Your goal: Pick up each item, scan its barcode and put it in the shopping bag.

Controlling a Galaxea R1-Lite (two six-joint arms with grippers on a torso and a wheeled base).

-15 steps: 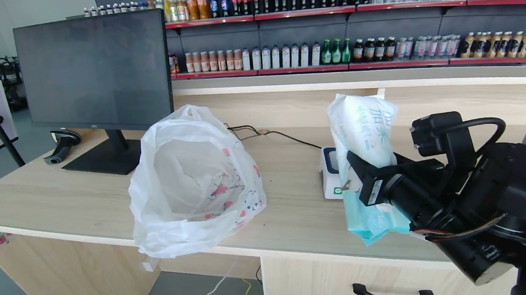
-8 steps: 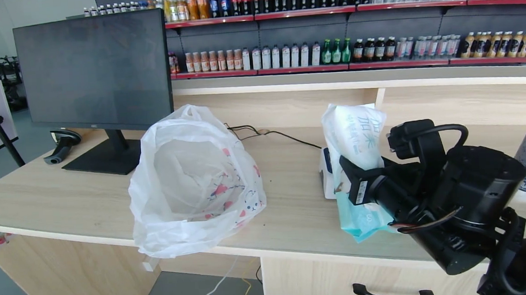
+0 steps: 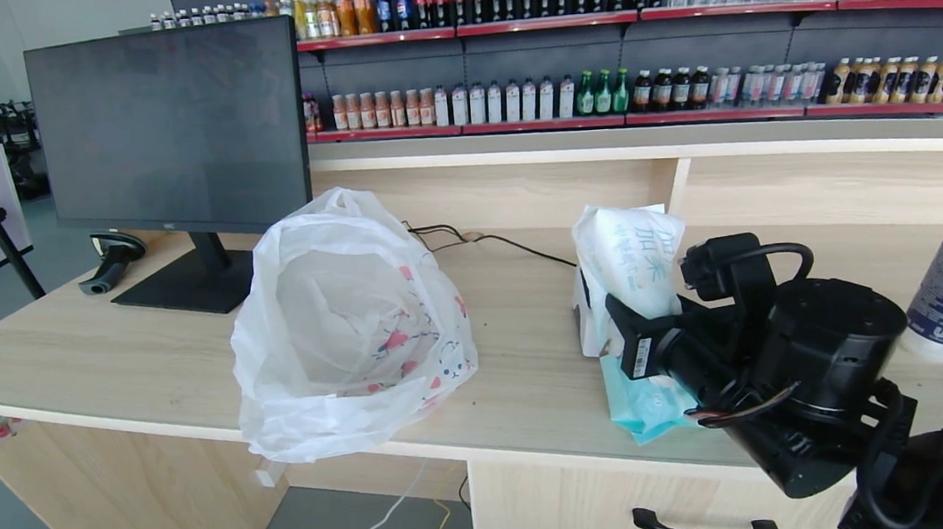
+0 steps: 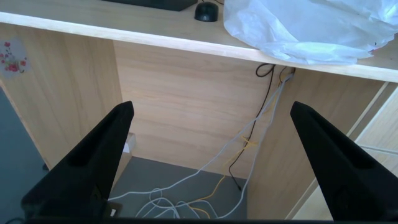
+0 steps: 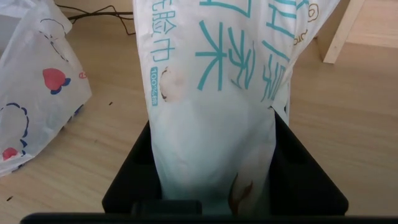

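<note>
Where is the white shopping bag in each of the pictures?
Head view: the shopping bag stands on the counter, right of the monitor.
Left wrist view: the shopping bag bulges over the counter edge, above the dangling cables.
Right wrist view: the shopping bag lies on the counter beside the wipes pack.
Shared landmark: the wooden counter under the bag.

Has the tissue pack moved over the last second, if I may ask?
Yes. The tissue pack, held by the right gripper, has shifted left toward the shopping bag and lower.
</note>
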